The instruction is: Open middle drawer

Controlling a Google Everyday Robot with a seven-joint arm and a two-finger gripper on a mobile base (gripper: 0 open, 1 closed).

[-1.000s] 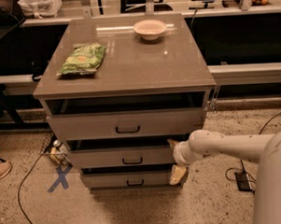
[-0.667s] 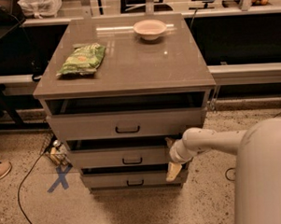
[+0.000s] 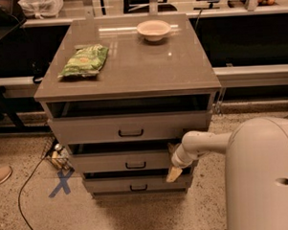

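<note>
Camera view: you look down on a grey-beige cabinet [image 3: 132, 69] with three drawers.
Middle drawer [image 3: 103, 162]: below frame centre, a dark gap above its front, black bar handle [image 3: 135, 165] at its middle.
Gripper [image 3: 174, 169]: at 3 o'clock from that handle, against the drawer's right end; it stands mostly open.
Cabinet top: green bag [image 3: 84, 61] at 10 o'clock, white bowl [image 3: 153, 29] at 12 o'clock.

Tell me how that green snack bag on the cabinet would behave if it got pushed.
The green snack bag lies flat and looks crinkled, so it is probably light and floppy. On the glossy cabinet top it would likely slide, not roll or tip. The gripper is low at the right end of the middle drawer, not near it.
</note>
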